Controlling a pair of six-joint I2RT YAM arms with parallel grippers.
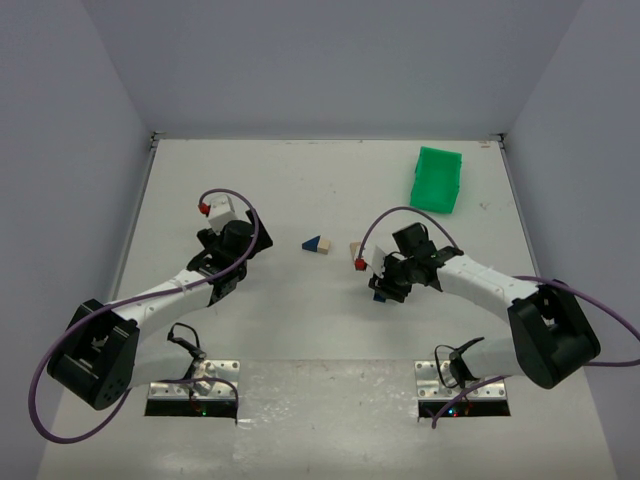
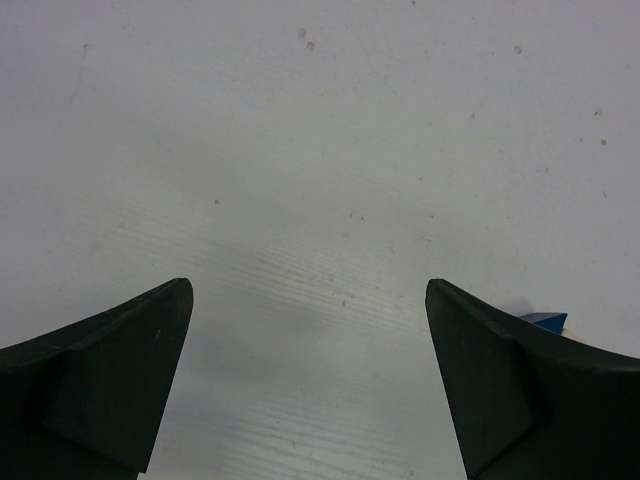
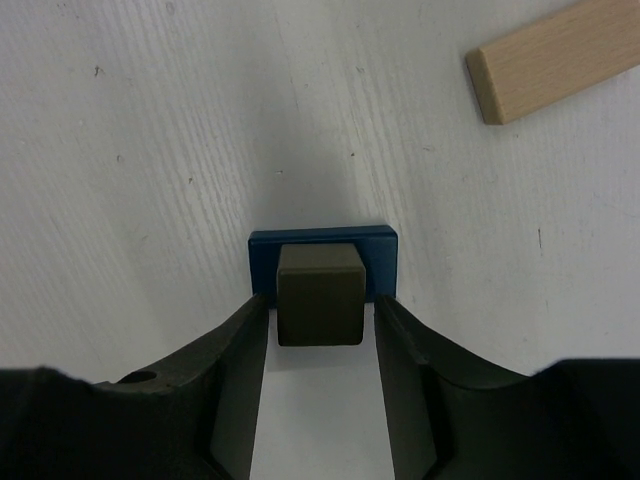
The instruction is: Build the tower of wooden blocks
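A dark olive cube [image 3: 319,294] rests on a flat dark blue block [image 3: 322,250] on the white table. My right gripper [image 3: 320,310] stands open around the cube, with a narrow gap on each side, so neither finger touches it. Between the fingers, below the cube, lies a smooth white surface; I cannot tell whether it is a block. From above, the right gripper [image 1: 384,284] hides most of this stack; only a bit of blue [image 1: 380,297] shows. A tan plank [image 3: 548,68] lies apart at the upper right. My left gripper [image 2: 308,300] is wide open over bare table.
A blue wedge with a tan block [image 1: 316,244] lies mid-table between the arms; the wedge's tip [image 2: 546,320] peeks past the left gripper's right finger. A tan block [image 1: 354,249] lies by the right wrist. A green bin [image 1: 437,179] stands at the back right.
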